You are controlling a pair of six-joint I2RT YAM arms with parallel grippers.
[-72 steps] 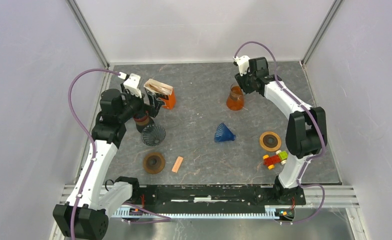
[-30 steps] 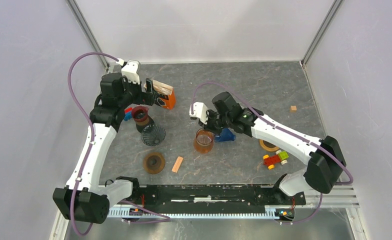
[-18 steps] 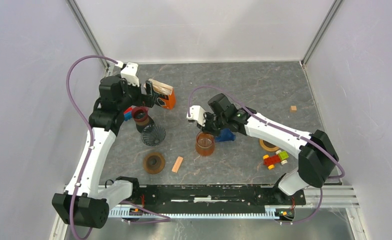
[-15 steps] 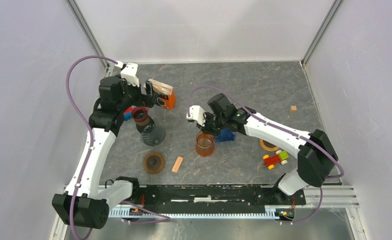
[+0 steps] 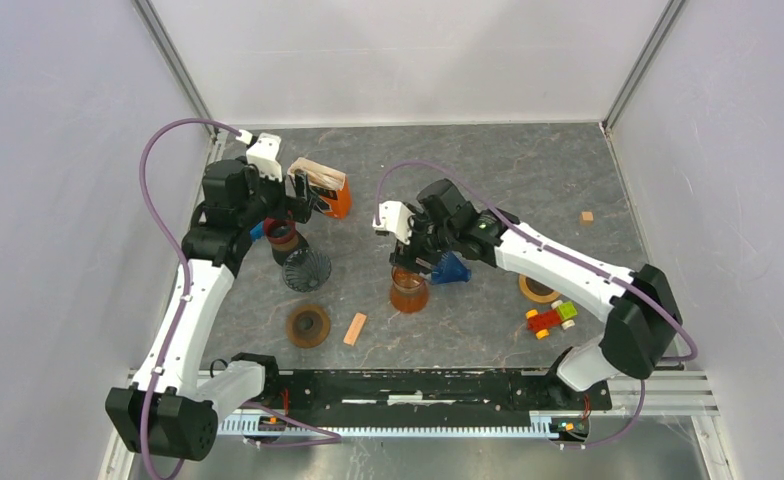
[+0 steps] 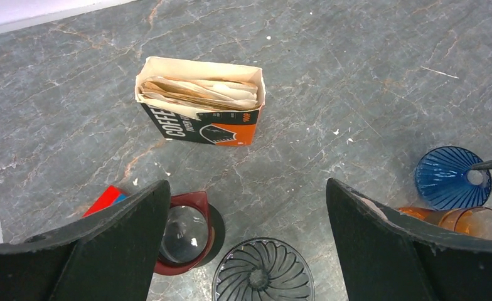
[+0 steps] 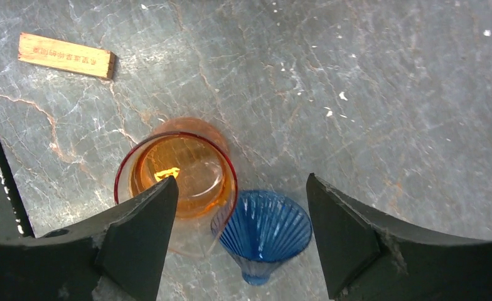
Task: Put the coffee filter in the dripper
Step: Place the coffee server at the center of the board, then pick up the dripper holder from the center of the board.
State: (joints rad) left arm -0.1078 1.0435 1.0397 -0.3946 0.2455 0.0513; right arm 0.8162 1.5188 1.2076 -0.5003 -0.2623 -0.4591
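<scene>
Now left gripper [image 6: 246, 185] hangs wide open over the filter box [image 6: 199, 110] near the far-left corner, filters untouched. Right gripper [image 7: 240, 188], wide too, just released the orange glass [image 7: 181, 172] midway between the side edges, beside the blue dripper [image 7: 265, 229], probably the target; filter pick still to come.

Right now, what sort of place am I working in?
Probably a robot lab test cell, not a kitchen: blank white walls box in the table, a metal rail edges it, and a toy car shares it with a coffee filter box.
</scene>
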